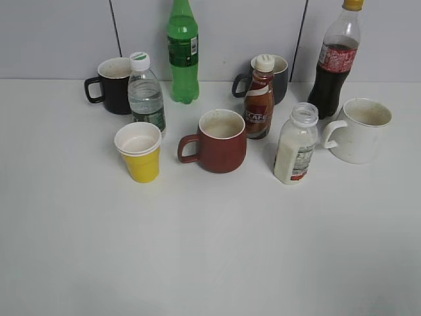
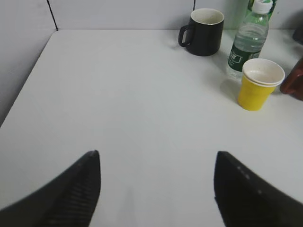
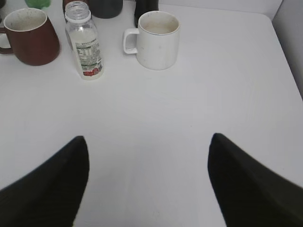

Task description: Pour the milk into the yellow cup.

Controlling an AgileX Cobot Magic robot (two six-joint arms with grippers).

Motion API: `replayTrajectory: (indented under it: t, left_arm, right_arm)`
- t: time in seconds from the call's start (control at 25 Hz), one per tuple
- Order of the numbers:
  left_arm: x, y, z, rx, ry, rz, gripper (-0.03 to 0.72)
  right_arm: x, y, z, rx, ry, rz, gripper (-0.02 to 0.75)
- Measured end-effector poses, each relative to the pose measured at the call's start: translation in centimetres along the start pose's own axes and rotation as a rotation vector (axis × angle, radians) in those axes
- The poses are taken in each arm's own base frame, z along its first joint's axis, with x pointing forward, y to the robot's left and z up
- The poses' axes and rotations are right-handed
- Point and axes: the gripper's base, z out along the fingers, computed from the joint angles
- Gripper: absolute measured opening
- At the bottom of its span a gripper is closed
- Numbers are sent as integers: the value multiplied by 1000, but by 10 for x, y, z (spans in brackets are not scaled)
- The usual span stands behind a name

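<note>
The milk bottle (image 1: pixel 295 146) stands upright and capless right of centre, between the dark-red mug and the white mug; it also shows in the right wrist view (image 3: pixel 84 41). The yellow cup (image 1: pixel 139 151) stands upright at the left, in front of the water bottle, and also shows in the left wrist view (image 2: pixel 258 83). My left gripper (image 2: pixel 156 161) is open and empty over bare table, well short of the cup. My right gripper (image 3: pixel 147 144) is open and empty, well short of the milk. Neither gripper shows in the exterior view.
A dark-red mug (image 1: pixel 218 140) stands mid-table. A brown coffee bottle (image 1: pixel 260 99), a water bottle (image 1: pixel 145 93), a black mug (image 1: pixel 112 85), a green bottle (image 1: pixel 183 52), a dark mug (image 1: pixel 276 78), a cola bottle (image 1: pixel 335 59) and a white mug (image 1: pixel 358 130) stand around. White wall behind.
</note>
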Motion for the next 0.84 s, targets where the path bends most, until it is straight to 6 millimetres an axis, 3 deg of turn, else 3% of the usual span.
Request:
replayTrajectory:
  t: [0.84]
  left_arm:
    - [0, 0, 0, 0, 0, 0, 568]
  right_arm:
    - [0, 0, 0, -1, -1, -2, 585]
